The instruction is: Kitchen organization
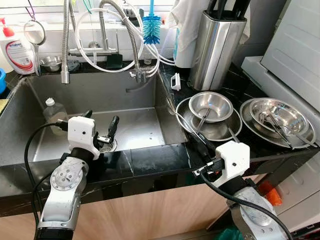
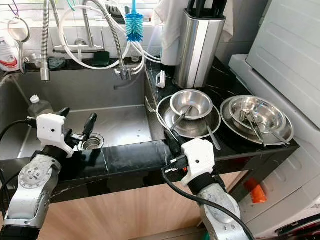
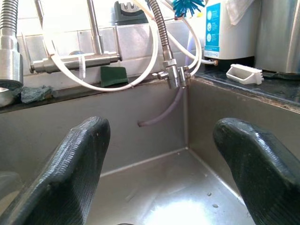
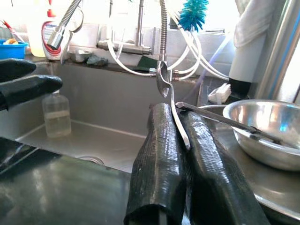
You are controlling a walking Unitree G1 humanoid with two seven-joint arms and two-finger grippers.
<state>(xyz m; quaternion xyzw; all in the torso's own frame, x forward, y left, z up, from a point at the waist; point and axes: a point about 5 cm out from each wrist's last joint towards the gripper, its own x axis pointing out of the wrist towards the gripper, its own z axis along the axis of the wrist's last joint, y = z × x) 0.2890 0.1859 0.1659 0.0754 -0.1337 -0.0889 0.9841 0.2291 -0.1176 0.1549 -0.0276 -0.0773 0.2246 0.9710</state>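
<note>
While pinching spoon, right pincer overhangs counter edge.

A: Where's the left arm?

B: Lower left of the head view, rising up from the bottom edge. The left gripper sits left of centre, its fingers spread wide with nothing between them.

A: And the right?

B: The right arm comes up from the lower right. The right gripper points up and left, just right of centre. Its fingers are pinched together on a spoon.
</note>
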